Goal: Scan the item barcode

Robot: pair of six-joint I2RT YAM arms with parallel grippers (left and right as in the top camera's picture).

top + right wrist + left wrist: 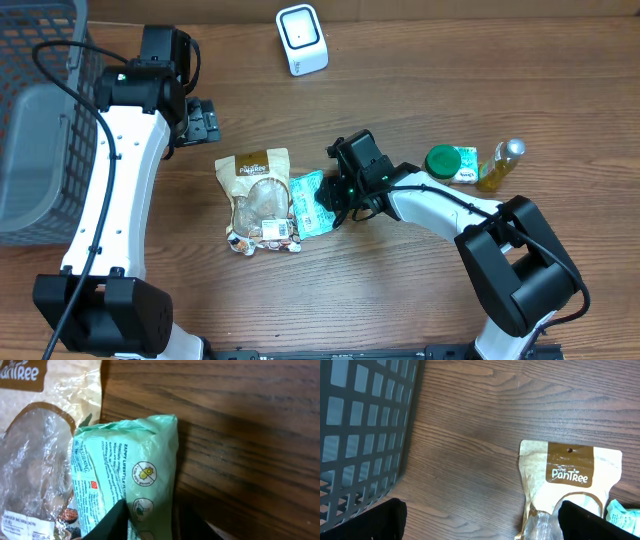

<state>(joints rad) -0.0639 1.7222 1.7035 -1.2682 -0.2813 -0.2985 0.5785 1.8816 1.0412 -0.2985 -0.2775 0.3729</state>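
- Green packet (131, 455) showing "ZAPPY LIFESTYLE" is sitting between right gripper (155, 527) jaws; whether gripped, cannot tell.
- Left gripper (480, 525) is gaping open, "The PanTree" pouch (570, 472) lying ahead.

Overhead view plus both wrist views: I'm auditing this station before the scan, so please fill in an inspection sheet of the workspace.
Surface: wooden table, no spills seen.
Job's things: white scanner at the far edge; mint packet lying flat against the brown pouch.
Clutter: green-lidded tub and yellow bottle, side by side.
Pincers: left pincer open, holding nothing; right pincer straddling the mint packet's end, grip not certain.
Cables: black cable runs along the left arm.
Surroundings: grey basket at the left edge.
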